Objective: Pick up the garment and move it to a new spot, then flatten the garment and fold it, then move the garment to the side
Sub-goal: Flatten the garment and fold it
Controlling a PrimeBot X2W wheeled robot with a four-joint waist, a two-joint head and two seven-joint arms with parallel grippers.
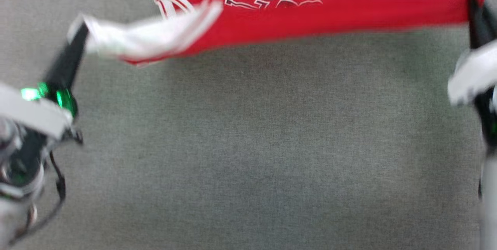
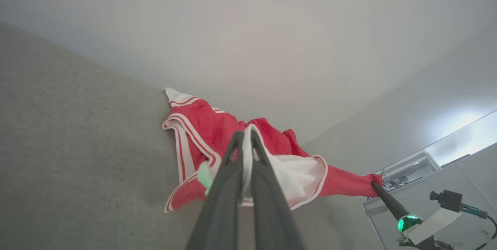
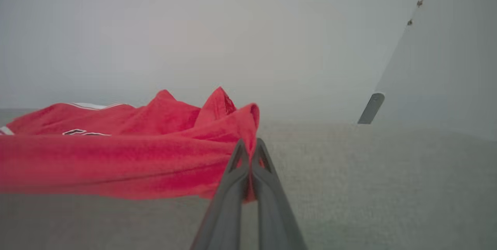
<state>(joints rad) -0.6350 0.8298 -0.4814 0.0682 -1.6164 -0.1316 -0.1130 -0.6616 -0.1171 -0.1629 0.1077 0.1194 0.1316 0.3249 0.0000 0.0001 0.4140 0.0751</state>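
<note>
Head view: shirt (image 1: 310,21) stretched between both grippers above the grey surface (image 1: 248,145).
Nearest, the left gripper (image 1: 82,28) slants up from the lower left, clamped on a white sleeve. The right gripper (image 1: 474,3) rises at the right edge, pinching a red corner. The wrist views bring what the blurred head view can't: fingers tight together on fabric. The head view gives the black lettering. Farther back, the shirt bunches at the surface's far edge, before a pale wall.
</note>
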